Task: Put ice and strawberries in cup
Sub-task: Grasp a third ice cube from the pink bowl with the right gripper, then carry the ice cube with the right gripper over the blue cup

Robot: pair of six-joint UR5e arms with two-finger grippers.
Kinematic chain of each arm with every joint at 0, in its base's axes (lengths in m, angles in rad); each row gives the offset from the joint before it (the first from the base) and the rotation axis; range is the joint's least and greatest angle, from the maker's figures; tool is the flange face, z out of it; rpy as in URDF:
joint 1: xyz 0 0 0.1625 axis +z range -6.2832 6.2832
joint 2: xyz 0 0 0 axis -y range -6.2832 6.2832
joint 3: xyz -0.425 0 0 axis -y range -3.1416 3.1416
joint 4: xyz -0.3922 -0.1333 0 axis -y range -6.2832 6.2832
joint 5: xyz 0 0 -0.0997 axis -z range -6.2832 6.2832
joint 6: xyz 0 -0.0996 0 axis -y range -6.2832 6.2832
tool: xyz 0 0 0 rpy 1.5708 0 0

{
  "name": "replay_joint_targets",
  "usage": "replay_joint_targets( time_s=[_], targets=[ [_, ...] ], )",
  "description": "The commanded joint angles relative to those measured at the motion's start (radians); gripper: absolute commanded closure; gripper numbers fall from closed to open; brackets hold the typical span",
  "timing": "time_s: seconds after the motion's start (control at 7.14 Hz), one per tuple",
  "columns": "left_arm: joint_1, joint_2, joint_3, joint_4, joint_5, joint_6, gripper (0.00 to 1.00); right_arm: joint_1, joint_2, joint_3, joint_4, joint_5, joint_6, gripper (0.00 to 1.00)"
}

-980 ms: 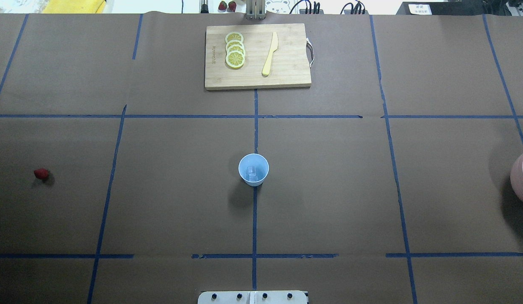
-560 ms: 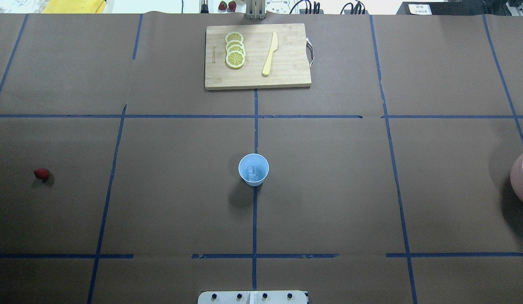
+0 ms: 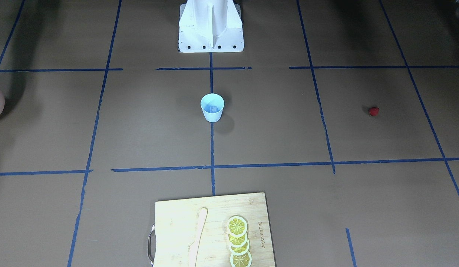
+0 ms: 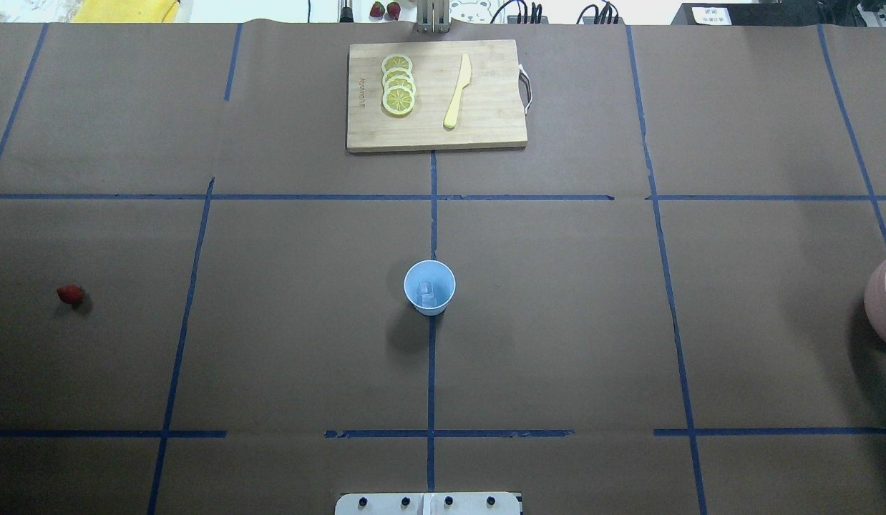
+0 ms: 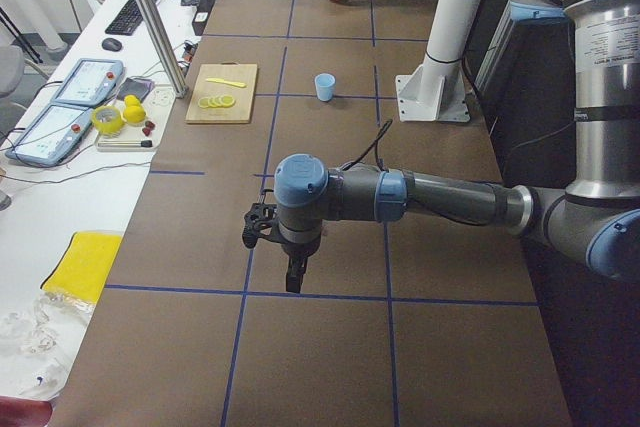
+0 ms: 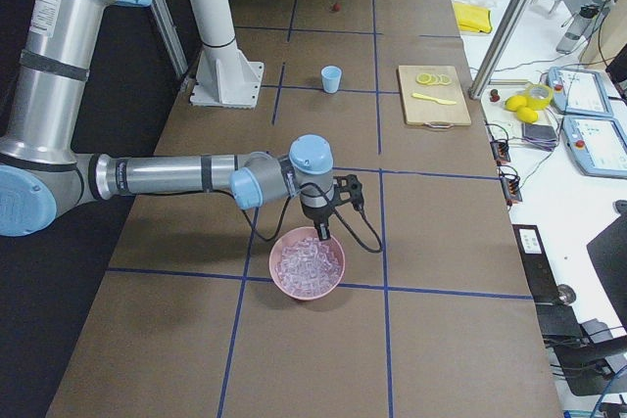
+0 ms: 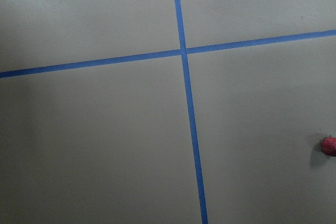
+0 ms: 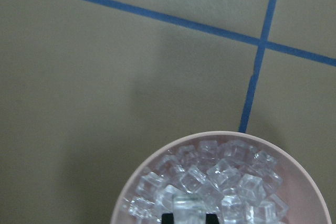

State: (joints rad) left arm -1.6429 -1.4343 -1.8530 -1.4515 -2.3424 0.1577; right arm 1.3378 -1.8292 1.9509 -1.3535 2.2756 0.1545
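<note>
Right gripper (image 8: 189, 217) nips one ice cube (image 8: 189, 205) between its fingers, on flat sides; slick and hard, I'd say. Left gripper (image 5: 292, 277): empty.

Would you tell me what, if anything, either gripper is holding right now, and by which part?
The right gripper seems to pinch one clear ice cube by opposite sides in the round pink bowl; the left gripper is empty.

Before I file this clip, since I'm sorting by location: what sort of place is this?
Probably a robotics lab: a robot arm over a paper-covered table gridded with blue tape, and control pendants on the side bench.
</note>
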Motion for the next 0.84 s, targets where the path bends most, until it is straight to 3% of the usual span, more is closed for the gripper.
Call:
replay_joint_targets(
  time_s=[0.0, 0.14, 0.42, 0.56, 0.7],
  targets=[
    [0.000, 0.000, 0.000, -0.001, 0.000, 0.000, 0.00, -0.076, 0.106, 0.098, -0.130, -0.002, 0.048, 0.98],
    [0.000, 0.000, 0.000, -0.004, 0.000, 0.000, 0.00, -0.168, 0.199, 0.100, -0.131, -0.011, 0.227, 1.00],
    [0.000, -0.002, 0.000, -0.006, 0.000, -0.001, 0.00, -0.389, 0.389, 0.099, -0.134, -0.114, 0.556, 1.00],
    [0.000, -0.002, 0.001, -0.006, 0.002, -0.001, 0.00, -0.508, 0.491, 0.094, -0.172, -0.176, 0.702, 1.00],
    [0.000, -0.002, 0.002, -0.006, 0.000, -0.001, 0.00, -0.604, 0.627, 0.088, -0.284, -0.247, 0.809, 1.00]
  ],
)
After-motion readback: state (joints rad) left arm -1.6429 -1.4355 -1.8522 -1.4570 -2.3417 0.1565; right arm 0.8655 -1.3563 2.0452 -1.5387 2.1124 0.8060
